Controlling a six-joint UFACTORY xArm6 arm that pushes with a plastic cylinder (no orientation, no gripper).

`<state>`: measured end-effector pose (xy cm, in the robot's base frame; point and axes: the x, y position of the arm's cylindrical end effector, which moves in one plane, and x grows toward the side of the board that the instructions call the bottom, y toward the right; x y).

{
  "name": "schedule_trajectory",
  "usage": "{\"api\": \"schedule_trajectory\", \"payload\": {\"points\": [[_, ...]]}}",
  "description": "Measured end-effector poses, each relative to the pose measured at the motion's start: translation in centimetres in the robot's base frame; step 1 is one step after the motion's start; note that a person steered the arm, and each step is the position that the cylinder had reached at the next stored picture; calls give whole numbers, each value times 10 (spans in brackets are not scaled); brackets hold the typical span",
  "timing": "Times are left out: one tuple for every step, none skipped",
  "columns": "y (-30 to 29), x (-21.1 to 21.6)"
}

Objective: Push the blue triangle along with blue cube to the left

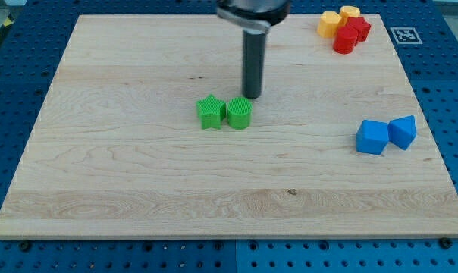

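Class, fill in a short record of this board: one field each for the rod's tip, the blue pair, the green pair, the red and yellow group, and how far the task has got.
tip: my tip sits just behind the green cylinder
blue pair: blue cube and blue triangle touching, view's right
green pair: green star beside green cylinder, mid-board
top-right group: yellow blocks, red blocks
task: blue pair not yet contacted

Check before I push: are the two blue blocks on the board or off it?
On: blue cube and blue triangle sit touching, inside the board's right edge.
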<state>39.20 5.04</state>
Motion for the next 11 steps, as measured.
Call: {"api": "schedule_trajectory", "payload": {"points": [[58, -3], [124, -3], [196, -2], [256, 19], [264, 73], [263, 82], [232, 81], [187, 81], [162, 81], [140, 81], [138, 77]]}}
